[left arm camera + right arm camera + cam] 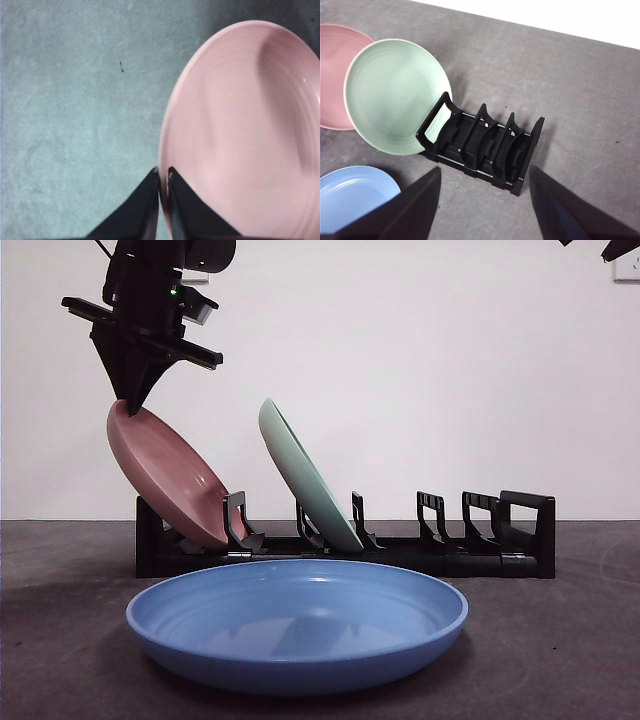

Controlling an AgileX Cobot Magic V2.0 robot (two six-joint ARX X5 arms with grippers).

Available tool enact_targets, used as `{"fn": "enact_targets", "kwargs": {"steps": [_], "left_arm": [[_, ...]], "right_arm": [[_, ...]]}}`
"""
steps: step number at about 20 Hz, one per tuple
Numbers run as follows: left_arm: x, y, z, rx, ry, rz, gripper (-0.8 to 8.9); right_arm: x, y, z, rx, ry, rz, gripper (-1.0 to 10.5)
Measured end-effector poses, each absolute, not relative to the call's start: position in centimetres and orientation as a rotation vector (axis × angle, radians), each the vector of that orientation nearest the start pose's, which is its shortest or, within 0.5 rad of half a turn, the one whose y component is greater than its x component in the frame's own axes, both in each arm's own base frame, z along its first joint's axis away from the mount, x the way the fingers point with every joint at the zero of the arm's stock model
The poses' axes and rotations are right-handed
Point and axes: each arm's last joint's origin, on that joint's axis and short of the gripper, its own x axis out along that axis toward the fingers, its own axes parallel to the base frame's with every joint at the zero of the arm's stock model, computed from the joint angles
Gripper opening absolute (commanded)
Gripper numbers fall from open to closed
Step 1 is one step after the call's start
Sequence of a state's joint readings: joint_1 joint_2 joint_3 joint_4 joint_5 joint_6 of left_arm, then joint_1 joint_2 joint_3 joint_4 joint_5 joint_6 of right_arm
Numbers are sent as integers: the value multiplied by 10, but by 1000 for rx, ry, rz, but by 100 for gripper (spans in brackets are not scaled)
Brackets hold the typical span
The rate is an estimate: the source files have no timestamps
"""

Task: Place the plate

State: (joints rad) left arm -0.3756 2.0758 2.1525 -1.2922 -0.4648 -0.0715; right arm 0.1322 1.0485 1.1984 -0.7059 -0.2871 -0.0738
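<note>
pink plate: round pink plastic plate (168,475) leaning tilted in end slot of the rack, lower edge seated, top rim clamped
left gripper: left gripper (163,172) above, jaws pinched together on the pink plate's rim
rack: black slotted plastic dish rack (480,550), several slots free
green plate: pale green round plate (305,477) leaning two slots along
blue plate: wide blue plate (297,624) flat on grey table (580,650), in front of rack
right gripper: right gripper (485,182) high, jaws wide apart, waiting
progress: pink plate just gripped; lift it out of the rack
</note>
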Motion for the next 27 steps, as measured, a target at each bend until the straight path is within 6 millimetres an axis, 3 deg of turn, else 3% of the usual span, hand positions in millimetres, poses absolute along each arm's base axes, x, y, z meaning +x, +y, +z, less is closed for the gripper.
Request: {"fn": "enact_targets", "kwargs": {"steps": [9,21,24,27], "left_arm": [[393,-142,329,447,1119,127,7],[384,-137,376,444,998,183,7],[385,-132,377,438,1002,195,7],[378,-120,390,412,976,216,7]], "right_arm": [[200,35,378,-27,544,429,277],[200,35,378,-27,544,429,277],[200,35,378,-27,544,429,277],[199,37,378,-30,544,439,277]]}}
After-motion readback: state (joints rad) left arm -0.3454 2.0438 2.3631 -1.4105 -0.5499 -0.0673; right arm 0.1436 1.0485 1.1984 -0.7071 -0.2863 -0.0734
